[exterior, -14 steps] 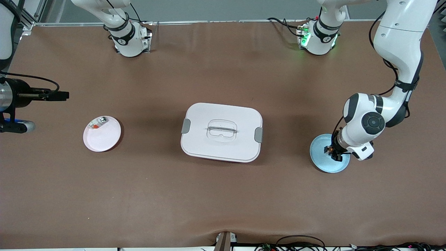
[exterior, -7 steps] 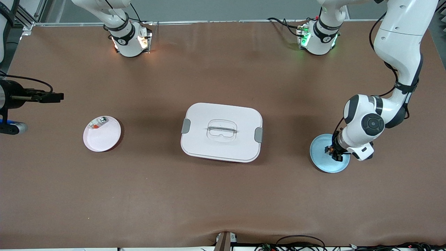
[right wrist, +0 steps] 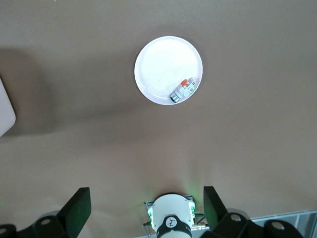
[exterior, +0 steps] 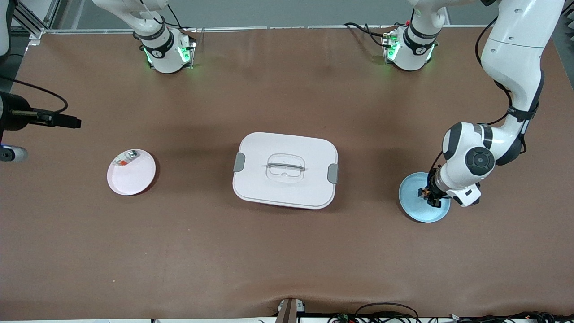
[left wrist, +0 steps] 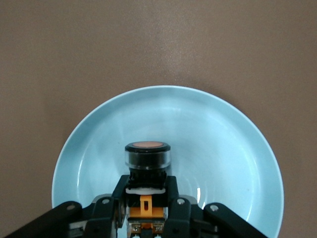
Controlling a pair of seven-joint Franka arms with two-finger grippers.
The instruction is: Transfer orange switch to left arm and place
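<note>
Table (exterior: 287,251), brown mat, seen from the front camera.

Box (exterior: 285,169), white, lid on, grey clips at both short sides: centre of the mat.

Left arm (exterior: 511,67) reaches down from its base at 1 o'clock to the blue plate (exterior: 415,211), which sits at 3 o'clock from the box, well apart from it.

Right arm (exterior: 148,27): base at 11 o'clock; it waits, raised.

Pink plate (exterior: 132,177) at 9 o'clock from the box carries a small silvery part with a red bit (exterior: 125,158) at its rim.

Left gripper (exterior: 431,196) low over the blue plate, fingers (left wrist: 173,198) clamped on the orange switch (left wrist: 147,157), cap outward.

Right gripper (right wrist: 146,210) high over the pink plate's end of the table, fingers (right wrist: 77,207) spread wide, nothing between them.
</note>
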